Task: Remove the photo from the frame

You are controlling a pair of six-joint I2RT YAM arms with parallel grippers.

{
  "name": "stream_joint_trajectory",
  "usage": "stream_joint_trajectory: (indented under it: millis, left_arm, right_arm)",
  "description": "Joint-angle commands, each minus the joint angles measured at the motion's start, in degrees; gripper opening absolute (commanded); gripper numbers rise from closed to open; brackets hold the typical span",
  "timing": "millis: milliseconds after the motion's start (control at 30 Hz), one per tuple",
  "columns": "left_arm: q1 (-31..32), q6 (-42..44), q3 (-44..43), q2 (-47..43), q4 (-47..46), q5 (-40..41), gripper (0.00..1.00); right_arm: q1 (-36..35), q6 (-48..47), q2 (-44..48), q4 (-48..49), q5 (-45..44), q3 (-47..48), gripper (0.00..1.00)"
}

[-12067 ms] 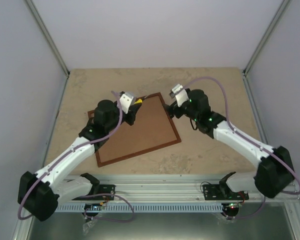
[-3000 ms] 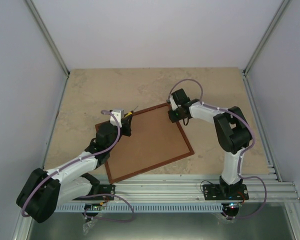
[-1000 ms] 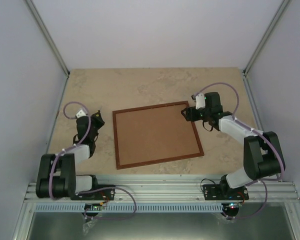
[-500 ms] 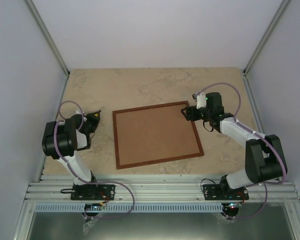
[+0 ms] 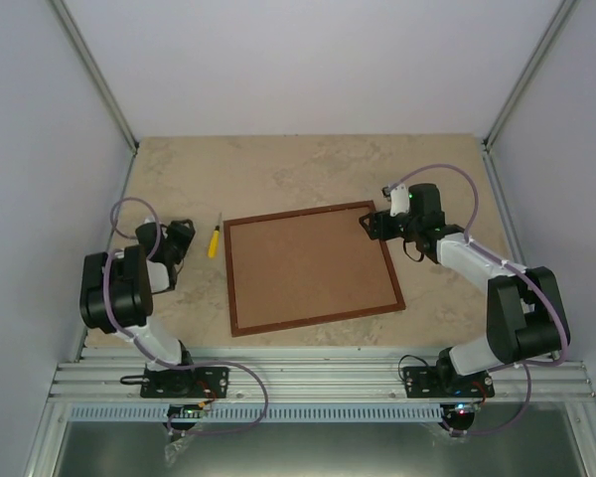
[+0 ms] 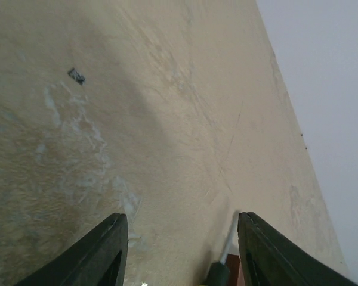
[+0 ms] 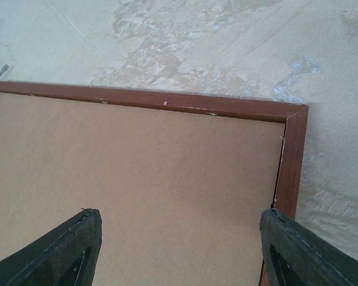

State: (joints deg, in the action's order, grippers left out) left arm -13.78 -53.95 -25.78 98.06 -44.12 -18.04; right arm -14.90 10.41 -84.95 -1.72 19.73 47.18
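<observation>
The frame [image 5: 298, 213] lies back side up in the middle of the table, its brown fibreboard back facing up. The photo is hidden under that back. My right gripper [image 5: 371, 225] hovers open and empty over the frame's far right corner; the right wrist view [image 7: 179, 250] shows both fingers spread above the board and the reddish-brown edge [image 7: 167, 102]. My left gripper [image 5: 182, 238] is open and empty to the left of the frame, low over the table. A yellow-handled screwdriver [image 5: 215, 239] lies between it and the frame; its shaft [image 6: 229, 239] shows between the left fingers.
Metal posts and pale walls enclose the table on three sides. A small dark speck [image 6: 76, 75] lies on the table surface in the left wrist view. The left arm is folded up near the table's left edge.
The left gripper has let go of the yellow screwdriver, which now lies on the table beside the frame's left edge. The right arm has moved lower, and the frame has been turned straighter.
</observation>
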Motion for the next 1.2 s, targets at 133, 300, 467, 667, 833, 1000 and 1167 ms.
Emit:
stream_joint_trajectory:
  millis: [133,300,467,667,833,1000,1167]
  left_arm:
    - [-0.1,6.2,1.6,-11.7,10.0,6.5,0.56]
    - [5.5,9.5,3.6,-20.2,17.9,8.7,0.59]
    - [11.2,9.3,9.7,-30.7,22.8,11.9,0.60]
    - [18.1,9.4,14.9,-38.6,26.9,11.0,0.60]
    - [20.2,9.2,18.4,-42.5,28.1,8.0,0.60]
    - [24.2,9.4,19.3,-42.9,28.4,8.2,0.60]
    - [26.6,7.9,21.1,-39.5,24.4,7.9,0.60]
  right_arm:
    - [0.0,1.1,1.2,0.1,-0.5,-0.6,0.74]
    - [0.0,3.1,2.6,-2.2,-1.6,-1.9,0.76]
    - [-0.3,4.8,5.5,-6.2,-3.1,-4.4,0.77]
    - [-0.2,5.1,8.5,-9.5,-6.5,-7.6,0.78]
    - [0.3,5.7,7.4,-10.0,-7.1,-10.0,0.79]
    - [0.5,7.1,4.4,-8.0,-6.2,-12.0,0.79]
    - [0.5,7.9,2.0,-5.7,-5.1,-12.7,0.79]
